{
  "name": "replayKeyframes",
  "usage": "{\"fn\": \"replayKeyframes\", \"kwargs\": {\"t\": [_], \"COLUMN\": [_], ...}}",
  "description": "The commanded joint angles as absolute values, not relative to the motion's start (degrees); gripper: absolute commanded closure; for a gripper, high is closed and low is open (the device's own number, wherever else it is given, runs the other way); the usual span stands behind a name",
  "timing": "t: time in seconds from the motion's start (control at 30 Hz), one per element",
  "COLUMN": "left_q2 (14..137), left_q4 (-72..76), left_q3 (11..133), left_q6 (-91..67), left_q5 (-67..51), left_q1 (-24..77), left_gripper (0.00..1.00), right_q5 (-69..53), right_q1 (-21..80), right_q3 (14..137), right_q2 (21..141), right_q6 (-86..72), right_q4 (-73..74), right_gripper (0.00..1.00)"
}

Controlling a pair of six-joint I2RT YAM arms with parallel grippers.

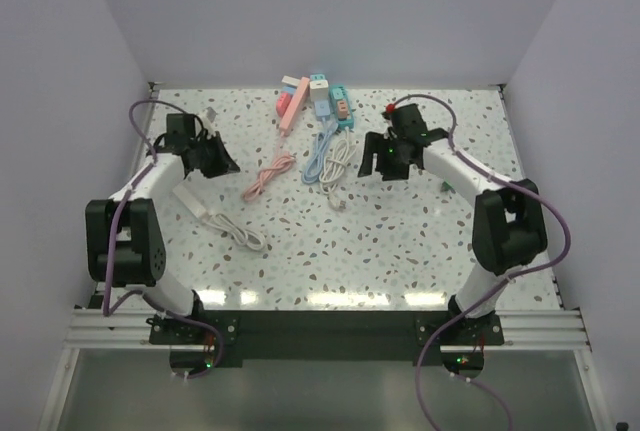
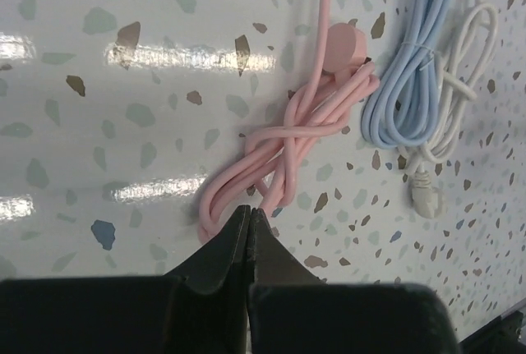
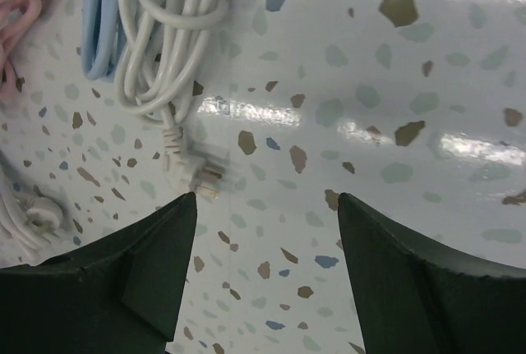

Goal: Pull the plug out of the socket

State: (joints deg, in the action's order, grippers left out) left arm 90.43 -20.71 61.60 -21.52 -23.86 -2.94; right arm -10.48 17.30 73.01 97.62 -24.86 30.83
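Observation:
Several power strips lie at the back middle: a pink strip (image 1: 288, 106) and a teal strip (image 1: 342, 106), with white and blue plug blocks (image 1: 319, 93) on or against them. Pink (image 1: 268, 173), blue (image 1: 316, 159) and white (image 1: 341, 161) coiled cables trail toward me. My left gripper (image 1: 218, 161) is shut and empty, its tip (image 2: 249, 211) just short of the pink coil (image 2: 288, 149). My right gripper (image 1: 384, 161) is open and empty (image 3: 267, 202) above bare table, right of the white cable's loose plug (image 3: 201, 177).
A white power strip (image 1: 194, 200) with its cable (image 1: 242, 235) lies near the left arm. The blue coil (image 2: 407, 83) and white coil (image 2: 468, 58) lie right of the pink one. White walls close in the table at the back and both sides.

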Motion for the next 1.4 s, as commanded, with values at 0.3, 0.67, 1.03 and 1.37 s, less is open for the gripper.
{"fn": "replayKeyframes", "kwargs": {"t": [0.3,0.67,1.03,1.37], "left_q2": [91.41,79.38,78.05,75.76], "left_q4": [-16.61,-26.18,-31.29,-28.48], "left_q3": [49.76,43.33,50.97,55.81], "left_q6": [-24.52,-31.03,-23.03,-22.33], "left_q5": [-17.50,-0.28,6.08,-19.66], "left_q1": [-0.97,-6.49,-16.00,-15.47], "left_gripper": [1.00,1.00,1.00,1.00], "right_q5": [-9.49,-5.37,1.85,-1.50], "right_q1": [25.66,25.66,25.84,26.37], "right_q3": [79.63,85.33,96.50,103.46], "right_q2": [104.77,109.94,120.22,129.39], "right_q6": [-22.59,-22.24,-32.25,-33.67], "right_q4": [32.17,33.31,29.45,34.45], "right_gripper": [0.27,0.23,0.20,0.84]}}
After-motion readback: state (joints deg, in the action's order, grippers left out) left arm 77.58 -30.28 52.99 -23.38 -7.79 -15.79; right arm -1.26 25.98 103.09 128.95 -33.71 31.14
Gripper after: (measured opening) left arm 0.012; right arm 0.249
